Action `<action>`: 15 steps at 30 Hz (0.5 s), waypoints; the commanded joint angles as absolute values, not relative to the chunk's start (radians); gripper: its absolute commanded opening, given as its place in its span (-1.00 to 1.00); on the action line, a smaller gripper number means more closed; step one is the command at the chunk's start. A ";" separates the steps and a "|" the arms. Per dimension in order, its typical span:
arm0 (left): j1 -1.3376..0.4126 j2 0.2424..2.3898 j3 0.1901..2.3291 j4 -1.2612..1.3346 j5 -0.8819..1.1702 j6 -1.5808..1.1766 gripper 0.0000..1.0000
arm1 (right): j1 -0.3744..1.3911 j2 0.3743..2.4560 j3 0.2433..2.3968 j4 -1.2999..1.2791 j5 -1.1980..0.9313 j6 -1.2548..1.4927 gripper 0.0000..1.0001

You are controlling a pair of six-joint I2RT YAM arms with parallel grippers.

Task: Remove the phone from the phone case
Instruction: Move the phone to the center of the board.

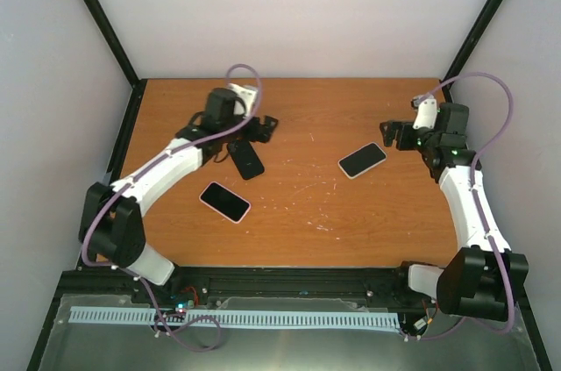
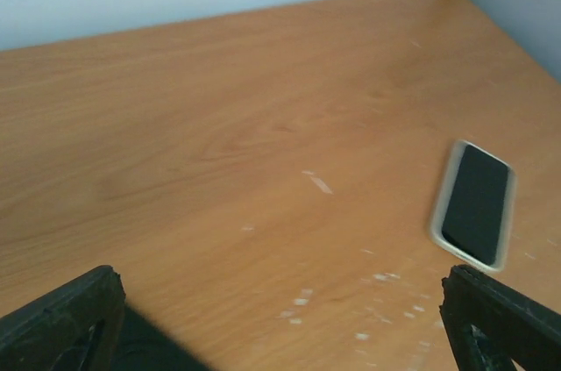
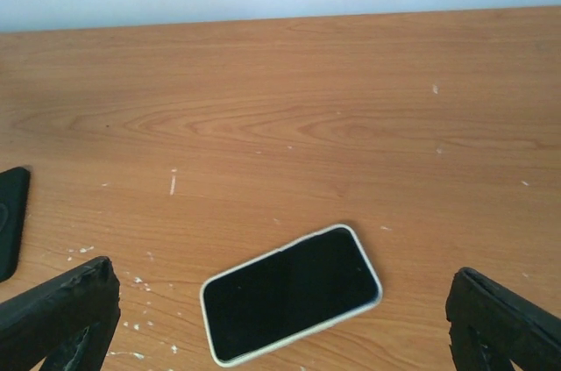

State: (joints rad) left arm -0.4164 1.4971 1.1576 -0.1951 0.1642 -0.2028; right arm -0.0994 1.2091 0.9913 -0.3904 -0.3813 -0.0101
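On the wooden table (image 1: 307,213) lie three flat, phone-shaped things. Toward the right, a white-cased phone (image 1: 362,160) rests screen up and turned on the diagonal, just near and left of the right gripper (image 1: 392,136) but apart from it. That gripper has its fingers (image 3: 61,314) spread wide. In the right wrist view the two dark tips sit at the bottom corners, and the phone lies between them and a little beyond, gripped by nothing.

On the left side, a black slab (image 1: 246,160) lies just on the near side of the left gripper (image 1: 266,128). Whether it is a phone face down or an empty case cannot be told. The left gripper is likewise parted, with its own fingers (image 2: 61,318) at the two lower corners of the left wrist view and wood and a corner of the black slab between them.

Nearer still and further left, a pink-edged phone (image 1: 224,201) lies screen up — apart from the black slab and held by neither gripper.
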 commanded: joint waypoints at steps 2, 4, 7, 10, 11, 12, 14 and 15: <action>-0.603 1.624 1.330 -0.320 0.189 -0.179 0.98 | -0.167 1.198 0.966 -0.427 -0.450 -0.043 1.00; -0.652 1.687 1.388 -0.361 0.235 -0.194 0.99 | -0.179 1.194 0.945 -0.435 -0.466 -0.066 1.00; -0.706 1.786 1.467 -0.406 0.273 -0.192 0.99 | -0.191 1.192 0.926 -0.423 -0.473 -0.066 1.00; -0.738 1.896 1.552 -0.439 0.270 -0.175 0.99 | -0.194 1.202 0.918 -0.422 -0.482 -0.055 1.00; -0.742 1.930 1.584 -0.461 0.275 -0.170 0.99 | -0.196 1.201 0.914 -0.421 -0.483 -0.052 1.00; -0.745 1.961 1.610 -0.483 0.279 -0.165 0.99 | -0.200 1.199 0.910 -0.418 -0.484 -0.049 1.00; -0.749 2.003 1.627 -0.492 0.301 -0.135 0.99 | -0.207 1.189 0.900 -0.407 -0.484 -0.047 1.00; -0.751 2.018 1.622 -0.481 0.311 -0.117 0.99 | -0.209 1.187 0.898 -0.403 -0.483 -0.048 1.00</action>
State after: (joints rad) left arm -0.7437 1.9614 1.5692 -0.4175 0.2665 -0.1822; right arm -0.1936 1.2091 0.9203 -0.4267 -0.4667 -0.0444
